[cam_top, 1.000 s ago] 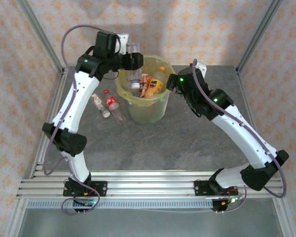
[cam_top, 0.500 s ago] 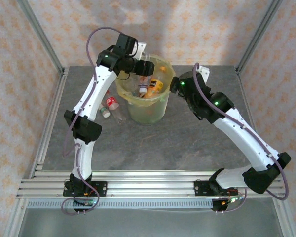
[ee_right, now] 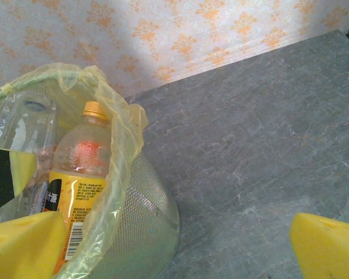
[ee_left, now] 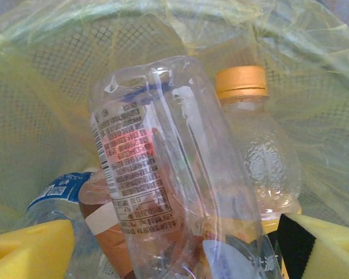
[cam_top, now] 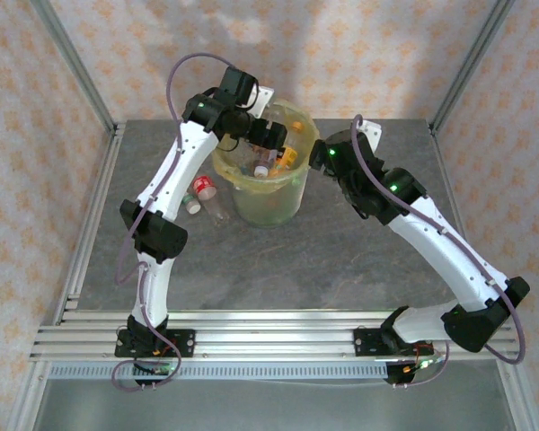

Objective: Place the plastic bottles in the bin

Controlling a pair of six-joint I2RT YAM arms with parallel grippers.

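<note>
- From above, a red-capped bottle (cam_top: 204,187) and a second bottle (cam_top: 191,205) lie on the worktop (cam_top: 341,260) just left of the bin (cam_top: 271,205). The second is partly behind the left arm (cam_top: 172,175). The right arm (cam_top: 431,233) ends beside the bin's right rim.
- The left wrist camera looks down into the bin. The left fingers (ee_left: 29,250) stand wide apart with a clear bottle (ee_left: 163,163) tilted between them. The bottle is clear of the left pad; whether it touches the right pad cannot be told.
- The right wrist camera gives the bin's meshed outer wall and its yellow bag (ee_right: 119,133). The right fingers (ee_right: 23,244) are spread fully and hold nothing.
- A second earlier the left arm carried a bottle upright at the bin's far-left rim. Now it reaches over the mouth, with its elbow swung right. The right arm has barely shifted, and both worktop bottles lie as before.
- Count: two arms, one bin and two bottles on the worktop. The left wrist view shows four bottles in the bin: blue-labelled bottle (ee_left: 55,192), brown-labelled bottle (ee_left: 102,215), the clear one, and orange-capped bottle (ee_left: 262,151).
</note>
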